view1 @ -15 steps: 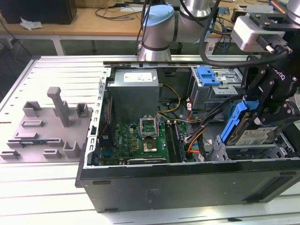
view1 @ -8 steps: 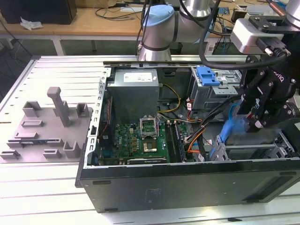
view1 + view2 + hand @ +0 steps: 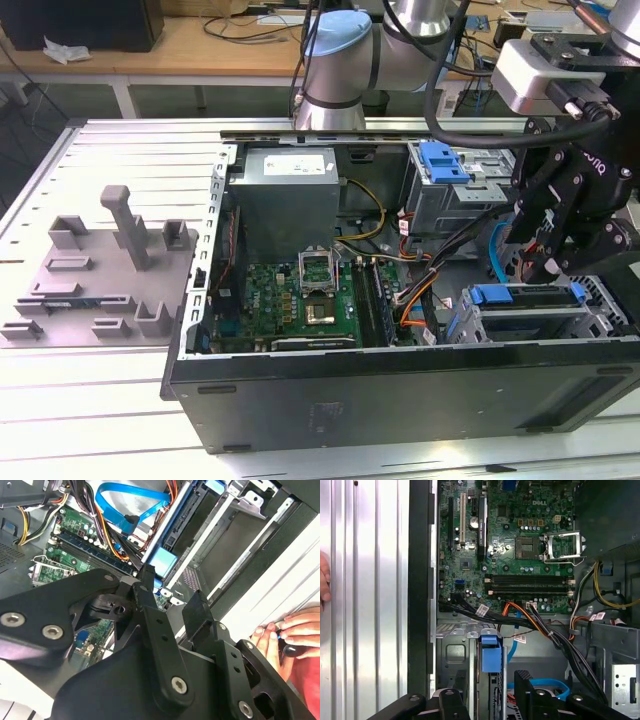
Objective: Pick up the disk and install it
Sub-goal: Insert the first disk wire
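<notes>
Gripper (image 3: pixel 545 270) part open over the disk (image 3: pixel 520 300), which stood in the bay at the near corner of the case, on the exterior view's right.

In both wrist views I saw the two black fingers (image 3: pixel 524 680) parted and grasping nothing. The disk's blue carrier tab (image 3: pixel 490 652) lay on the line between them, and I could not tell whether either pad touched it. The disk stood on edge in the metal bay of the computer case (image 3: pixel 400 365), so I judged it was sitting in its slot. To do this step well, I would keep the fingers square to the carrier's flat sides and move straight along the slot. I would also stay clear of the black cable bundle (image 3: pixel 555 635) just beside the bay, and mind the person's hand (image 3: pixel 292 630) resting on the table near the case.
</notes>
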`<state>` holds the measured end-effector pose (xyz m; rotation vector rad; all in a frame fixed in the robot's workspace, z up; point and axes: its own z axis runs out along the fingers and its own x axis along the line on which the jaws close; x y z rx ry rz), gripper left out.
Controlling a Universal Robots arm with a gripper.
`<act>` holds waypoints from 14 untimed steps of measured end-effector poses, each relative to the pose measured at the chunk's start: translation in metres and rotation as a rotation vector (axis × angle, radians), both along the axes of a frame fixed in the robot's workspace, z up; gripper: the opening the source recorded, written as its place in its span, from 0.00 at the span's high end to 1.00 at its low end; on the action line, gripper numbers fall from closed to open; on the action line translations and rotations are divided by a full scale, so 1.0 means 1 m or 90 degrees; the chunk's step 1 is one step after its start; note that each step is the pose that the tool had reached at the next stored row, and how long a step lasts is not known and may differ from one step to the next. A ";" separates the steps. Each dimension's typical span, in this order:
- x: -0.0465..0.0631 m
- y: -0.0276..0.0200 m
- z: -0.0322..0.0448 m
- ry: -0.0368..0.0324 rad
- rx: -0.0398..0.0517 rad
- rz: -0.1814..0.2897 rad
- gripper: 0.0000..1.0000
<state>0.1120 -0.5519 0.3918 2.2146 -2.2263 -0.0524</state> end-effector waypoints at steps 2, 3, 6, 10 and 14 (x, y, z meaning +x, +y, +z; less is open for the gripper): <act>0.000 0.0000 0.0000 0.0000 -0.0001 0.000 0.50; 0.000 0.0000 0.0000 0.0000 -0.0002 0.000 0.50; 0.000 0.0000 0.0000 0.0000 -0.0003 0.000 0.50; 0.000 0.0007 0.0000 -0.0001 -0.0007 0.000 0.50; 0.000 0.0056 -0.0001 -0.0001 -0.0123 0.000 0.50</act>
